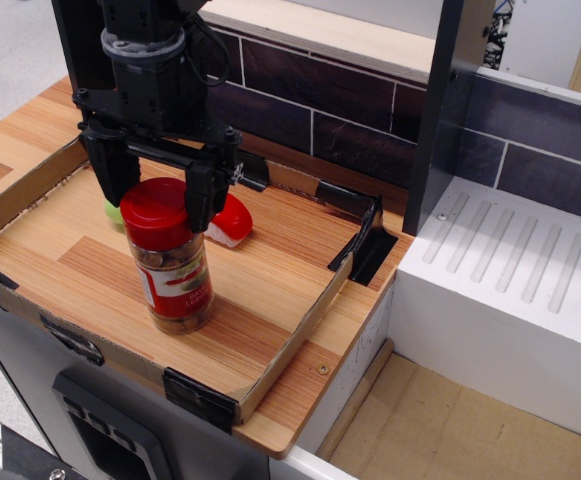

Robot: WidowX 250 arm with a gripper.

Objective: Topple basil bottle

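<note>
- Black gripper (157, 195) with jaws spread wide, one finger on each side of the red lid, holding nothing that I can see.
- Basil bottle (174, 262) stands upright directly under the jaws, long axis vertical, near the front edge of the wooden tray (270, 270).
- Toppling likely needs a sideways shove at lid height.
- Green fruit (115, 210) and red-and-white piece (230, 222) sit just behind.

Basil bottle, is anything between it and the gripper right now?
Nothing visible. The open gripper hangs right at the red lid of the upright basil bottle, one finger on each side. The green fruit and the red-and-white piece sit behind the bottle.
</note>
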